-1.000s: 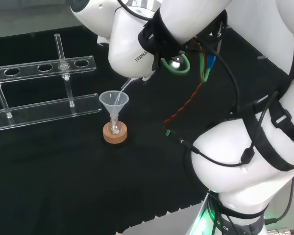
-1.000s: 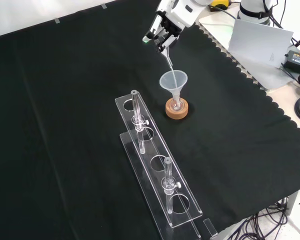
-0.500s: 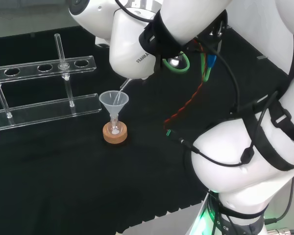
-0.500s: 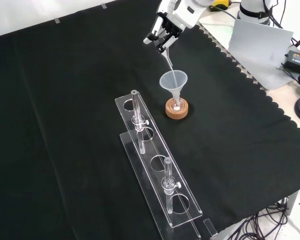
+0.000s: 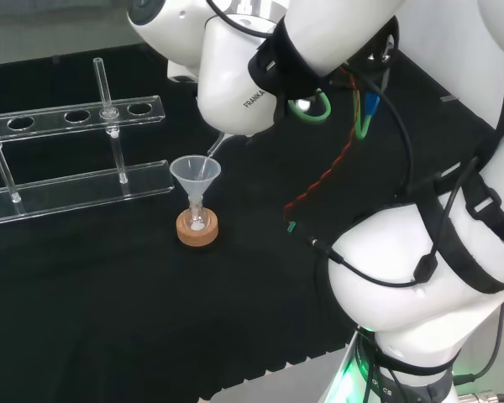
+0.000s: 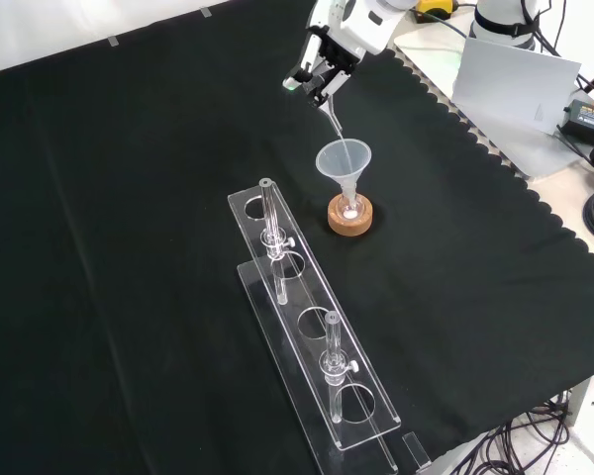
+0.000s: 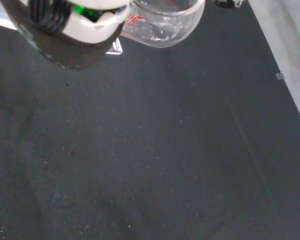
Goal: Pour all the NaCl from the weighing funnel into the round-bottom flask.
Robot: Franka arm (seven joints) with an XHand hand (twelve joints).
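1. Front view, nearest: clear plastic rack on the black-cloth table, running diagonally, with two upright glass tubes in it. Rack lies nearer than the cork ring and to its left.
2. Cork ring is the landmark, sitting flat on the cloth. In the head view the cork ring is right of and nearer than the rack.
3. Round-bottom flask sits in the cork ring; glass is hard to make out, but a small white patch shows at its centre. Head view shows the same white patch low inside the flask.
4. Clear conical funnel stands upright in the flask neck, directly above the cork ring; the funnel has its mouth open upward.
5. Weighing funnel slants down from the hand, thin spout tip reaching the cone's mouth from the far side. Head view: spout comes in over the cone's right rim. Wrist view shows its clear bowl with faint white residue inside.
6. Hand is above and beyond the cork ring, fingers curled, pinching the weighing funnel's upper end.
7. No legible labels on the ware.
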